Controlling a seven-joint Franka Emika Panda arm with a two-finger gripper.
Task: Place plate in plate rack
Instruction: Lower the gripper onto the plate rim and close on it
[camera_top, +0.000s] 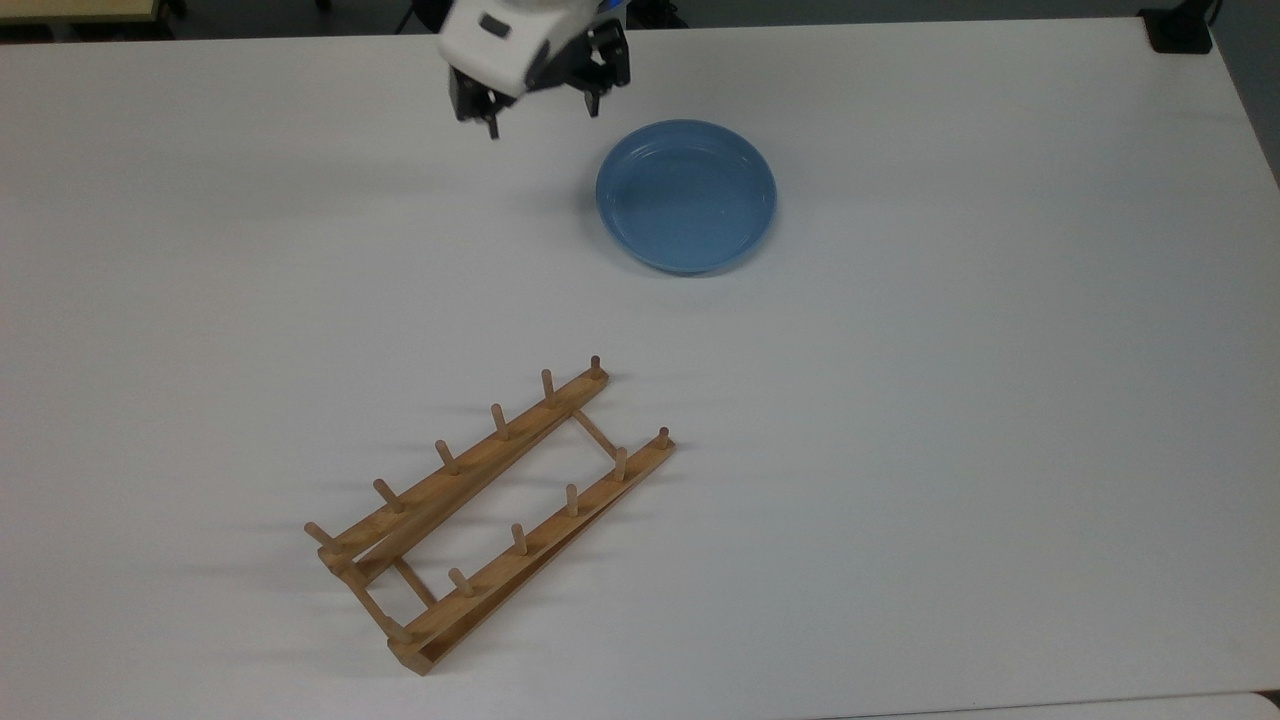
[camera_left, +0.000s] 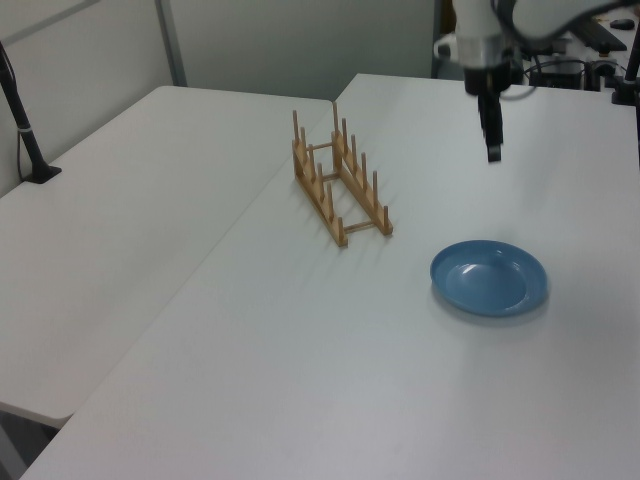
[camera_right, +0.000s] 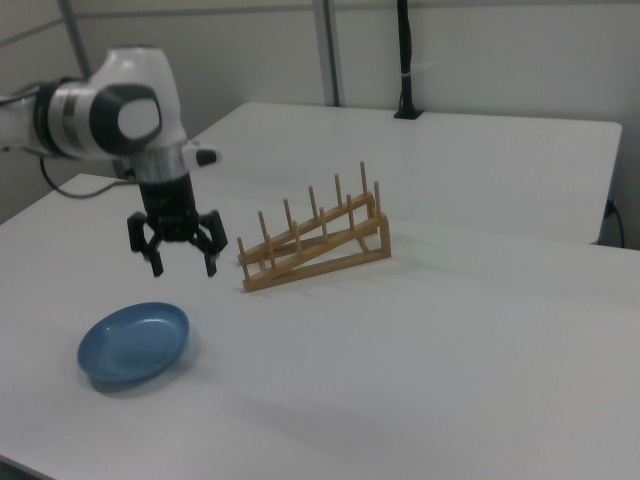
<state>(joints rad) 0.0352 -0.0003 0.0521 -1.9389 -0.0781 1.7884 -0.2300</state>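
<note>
While my gripper (camera_top: 540, 115) hangs above the white table (camera_top: 1000, 400), its two fingers stand apart with nothing between them; in the right view the gripper (camera_right: 182, 263) shows both black fingertips (camera_right: 157, 268) pointing down, spread wide, clear of the surface. In the left view my gripper (camera_left: 492, 152) appears edge-on, hanging above the table beyond the plate.

The plate (camera_top: 686, 196) lies flat on the table, right way up, its raised rim all round. In the top view it sits just to the top view's right of my gripper, slightly nearer the camera, not touched by either finger. In the right view the plate (camera_right: 133, 343) rests below my gripper and a little toward the right view's left. In the left view the plate (camera_left: 489, 277) is near the left view's right edge.

The plate rack (camera_top: 490, 510) stands on the table well apart from the plate, running diagonally in the top view, with upright pegs along both rails and nothing between them. In the left view the plate rack (camera_left: 340, 180) lies to the left view's left of the plate; in the right view the plate rack (camera_right: 312, 238) is to the right view's right of my gripper.
</note>
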